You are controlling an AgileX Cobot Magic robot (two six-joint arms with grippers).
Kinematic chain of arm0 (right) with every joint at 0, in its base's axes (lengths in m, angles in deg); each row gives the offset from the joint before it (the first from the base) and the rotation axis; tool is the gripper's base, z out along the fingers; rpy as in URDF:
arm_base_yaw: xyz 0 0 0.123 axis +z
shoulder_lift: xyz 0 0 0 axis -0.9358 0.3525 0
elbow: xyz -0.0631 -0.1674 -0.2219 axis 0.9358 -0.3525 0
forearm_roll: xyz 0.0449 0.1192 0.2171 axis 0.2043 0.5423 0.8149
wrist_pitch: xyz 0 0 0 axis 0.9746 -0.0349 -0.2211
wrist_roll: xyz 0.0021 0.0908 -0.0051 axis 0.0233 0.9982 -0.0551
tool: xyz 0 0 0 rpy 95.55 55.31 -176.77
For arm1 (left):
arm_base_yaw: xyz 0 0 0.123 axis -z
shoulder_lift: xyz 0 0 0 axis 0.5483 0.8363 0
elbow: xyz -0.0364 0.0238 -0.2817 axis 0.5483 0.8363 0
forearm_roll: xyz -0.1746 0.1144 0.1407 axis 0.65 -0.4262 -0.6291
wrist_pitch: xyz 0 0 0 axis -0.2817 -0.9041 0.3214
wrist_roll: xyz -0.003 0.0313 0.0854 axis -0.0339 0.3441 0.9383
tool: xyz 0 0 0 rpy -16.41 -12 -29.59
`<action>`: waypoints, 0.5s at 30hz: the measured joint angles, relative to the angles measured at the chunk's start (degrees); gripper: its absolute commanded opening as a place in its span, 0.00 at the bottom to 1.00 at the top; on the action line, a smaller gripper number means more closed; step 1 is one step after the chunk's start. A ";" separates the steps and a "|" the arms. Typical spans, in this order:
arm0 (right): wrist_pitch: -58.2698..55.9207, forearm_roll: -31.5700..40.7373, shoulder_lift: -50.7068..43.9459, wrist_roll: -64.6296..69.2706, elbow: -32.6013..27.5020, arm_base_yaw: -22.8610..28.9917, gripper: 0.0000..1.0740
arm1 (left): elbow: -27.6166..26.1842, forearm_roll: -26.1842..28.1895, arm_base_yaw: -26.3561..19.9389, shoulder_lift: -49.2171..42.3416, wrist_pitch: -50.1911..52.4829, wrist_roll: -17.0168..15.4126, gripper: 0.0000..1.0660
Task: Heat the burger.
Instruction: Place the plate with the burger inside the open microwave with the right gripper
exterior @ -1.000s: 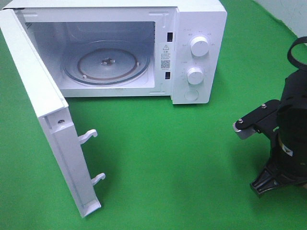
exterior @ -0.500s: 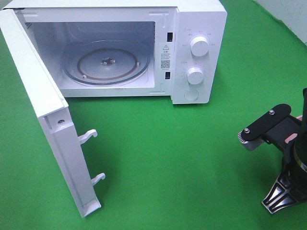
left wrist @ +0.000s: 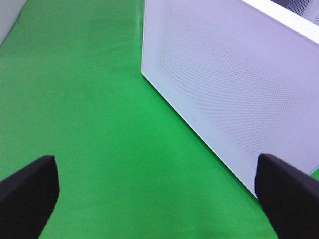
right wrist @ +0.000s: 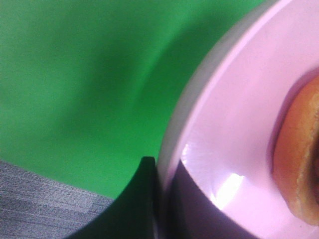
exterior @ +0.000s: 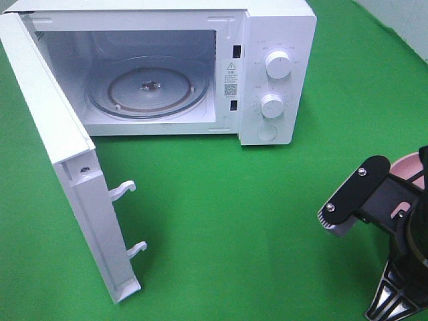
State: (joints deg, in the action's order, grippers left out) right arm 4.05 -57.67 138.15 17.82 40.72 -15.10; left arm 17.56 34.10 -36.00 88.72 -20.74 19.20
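Microwave (exterior: 277, 40) at far side of green table (exterior: 221, 214).
- On front frame right of cavity: warning label (exterior: 231, 79) with triangle symbol and QR code, text too small to read.
- Around two white knobs (exterior: 278, 65): tiny markings, also illegible.
- Door (exterior: 67, 167) open to left.
- Inside cavity: glass turntable (exterior: 148, 90).

At near right: right tool (right wrist: 158, 194) clamped on rim of pink plate (right wrist: 239, 124). On plate: burger (right wrist: 299, 159), only bun edge visible.

Left tool (left wrist: 159, 196) spread wide, holding nothing, near door's outer face.
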 measured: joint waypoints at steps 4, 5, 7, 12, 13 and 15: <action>-0.34 0.40 0.00 0.74 -0.06 3.95 0.00 | 0.00 0.00 0.00 0.00 0.00 0.00 0.94; -0.52 0.40 0.00 0.74 -0.06 5.04 0.00 | 0.00 0.00 0.00 0.00 0.00 0.00 0.94; -0.57 0.40 0.00 0.74 -0.11 6.88 0.00 | 0.00 0.00 0.00 0.00 0.00 0.00 0.94; -0.57 0.40 0.00 0.74 -0.11 10.31 0.00 | 0.00 0.00 0.00 0.00 0.00 0.00 0.94; -0.57 0.40 0.00 0.63 -0.11 11.29 0.00 | 0.00 0.00 0.00 0.00 0.00 0.00 0.94; -0.52 0.40 0.00 -0.23 -0.11 11.75 0.00 | 0.00 0.00 0.00 0.00 0.00 0.00 0.94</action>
State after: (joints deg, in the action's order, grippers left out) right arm 3.54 -57.26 138.15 17.59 40.61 -3.35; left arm 17.56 34.10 -36.00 88.72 -20.74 19.20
